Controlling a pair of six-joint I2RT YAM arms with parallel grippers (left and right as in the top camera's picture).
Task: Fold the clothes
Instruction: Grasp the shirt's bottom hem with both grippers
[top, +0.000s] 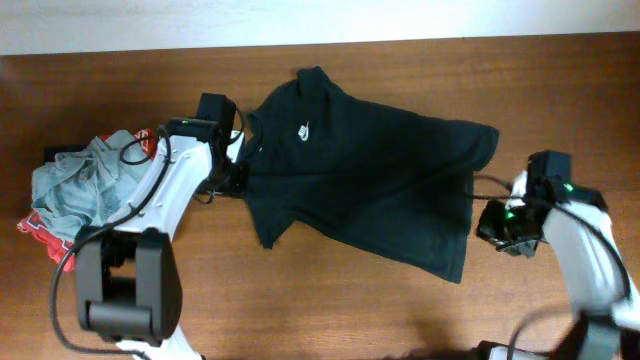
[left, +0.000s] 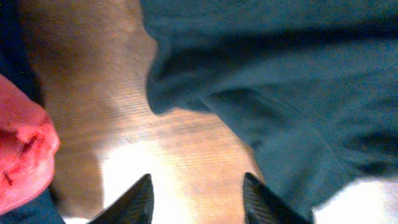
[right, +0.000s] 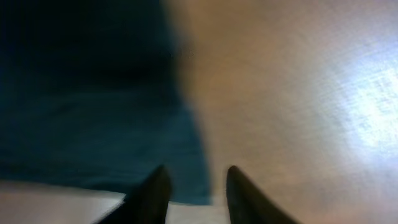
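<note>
Black T-shirt (top: 370, 180) lies spread mid-table (top: 330, 300), white logo up. Left gripper (left: 198, 202) sits at the shirt's 9 o'clock edge, jaws spread and empty. Right gripper (right: 194, 194) is by the 4 o'clock hem, jaws parted, view blurred, nothing visibly pinched. Garment pile (top: 75, 190) lies at far 9 o'clock.

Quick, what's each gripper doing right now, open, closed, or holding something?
Left gripper: open, holding nothing.
Right gripper: open, holding nothing, beside the edge of the black T-shirt.
</note>
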